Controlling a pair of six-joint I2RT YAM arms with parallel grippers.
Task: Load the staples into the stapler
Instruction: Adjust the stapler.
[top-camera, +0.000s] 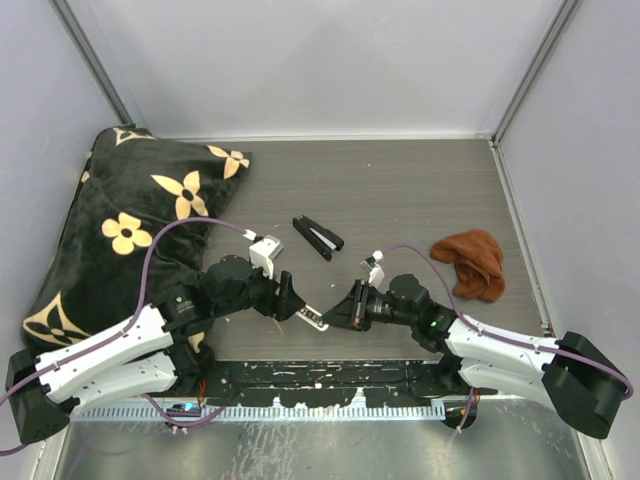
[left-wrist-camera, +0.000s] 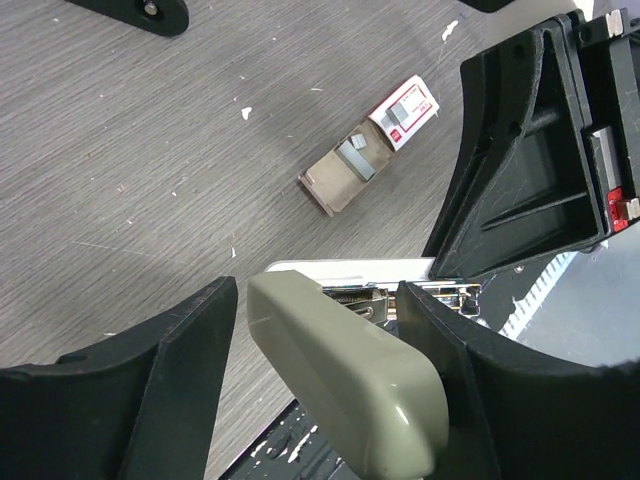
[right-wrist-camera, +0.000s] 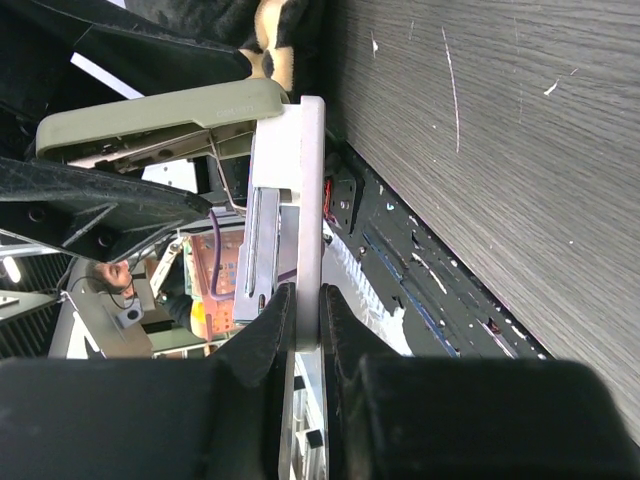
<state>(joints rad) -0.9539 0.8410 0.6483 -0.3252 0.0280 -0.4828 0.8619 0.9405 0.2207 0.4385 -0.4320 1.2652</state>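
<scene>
Both grippers tend the stapler (top-camera: 312, 318): the right gripper (right-wrist-camera: 303, 295) pinches its white base steady, while the left gripper (left-wrist-camera: 320, 300) stands wide astride the lid (left-wrist-camera: 350, 380). The staples (left-wrist-camera: 355, 160) lie nearby, unloaded.

No legible text is found in any view. Printing is seen on the red-and-white box (left-wrist-camera: 405, 110), but it is too small to be read. A faint raised mark is noted on the cream-green top of the stapler (right-wrist-camera: 170, 110); it cannot be made out.
</scene>
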